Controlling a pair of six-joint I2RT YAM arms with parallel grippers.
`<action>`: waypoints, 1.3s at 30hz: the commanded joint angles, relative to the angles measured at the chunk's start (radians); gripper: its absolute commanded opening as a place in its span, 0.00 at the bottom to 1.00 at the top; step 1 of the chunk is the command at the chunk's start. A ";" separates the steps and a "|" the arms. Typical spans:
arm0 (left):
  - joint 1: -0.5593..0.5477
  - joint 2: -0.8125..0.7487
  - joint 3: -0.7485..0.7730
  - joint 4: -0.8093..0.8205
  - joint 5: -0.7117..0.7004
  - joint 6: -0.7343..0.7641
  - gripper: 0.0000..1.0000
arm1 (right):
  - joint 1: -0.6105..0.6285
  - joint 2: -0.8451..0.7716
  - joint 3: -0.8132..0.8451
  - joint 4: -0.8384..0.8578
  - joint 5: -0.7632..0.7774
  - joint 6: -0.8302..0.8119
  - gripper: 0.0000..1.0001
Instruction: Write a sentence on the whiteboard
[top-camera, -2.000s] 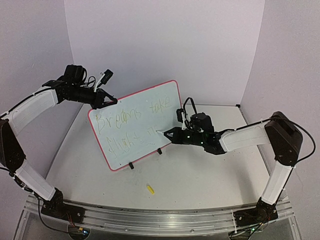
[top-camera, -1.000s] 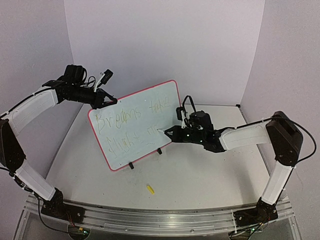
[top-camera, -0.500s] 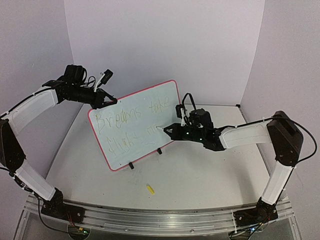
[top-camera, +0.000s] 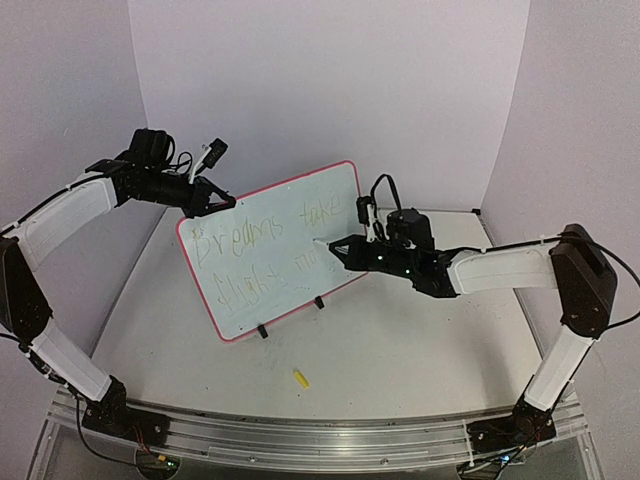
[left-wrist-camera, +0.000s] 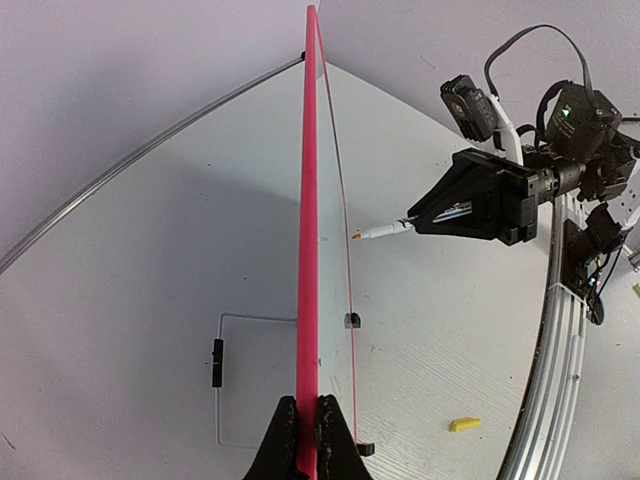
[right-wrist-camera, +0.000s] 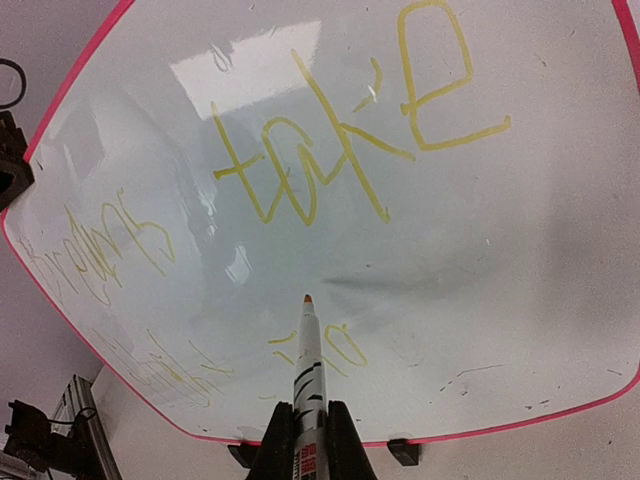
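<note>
The whiteboard (top-camera: 290, 255) stands tilted on two black clip feet, white with a pink-red border and yellow handwriting. My left gripper (top-camera: 205, 205) is shut on its top left edge; in the left wrist view the pink edge (left-wrist-camera: 309, 250) runs up from between the jaws (left-wrist-camera: 309, 440). My right gripper (top-camera: 345, 250) is shut on a white marker (right-wrist-camera: 310, 375) with an orange tip. The tip sits just off the board, between the two lines of writing. The marker also shows in the left wrist view (left-wrist-camera: 385, 230).
A small yellow marker cap (top-camera: 300, 377) lies on the table in front of the board and also shows in the left wrist view (left-wrist-camera: 464, 424). Purple walls enclose the table on three sides. The metal rail (top-camera: 300, 440) runs along the near edge.
My right gripper has moved the marker up and slightly right from the lower line of writing. The tip has lifted from the board. The left gripper and board have not moved.
</note>
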 joint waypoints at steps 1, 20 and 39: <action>-0.056 0.077 -0.066 -0.141 0.017 0.055 0.00 | -0.003 -0.002 0.019 0.020 -0.001 -0.012 0.00; -0.058 0.072 -0.066 -0.141 0.013 0.055 0.00 | -0.003 0.033 0.007 -0.031 0.086 0.013 0.00; -0.059 0.068 -0.066 -0.142 0.014 0.055 0.00 | -0.003 0.030 -0.037 -0.064 0.110 0.026 0.00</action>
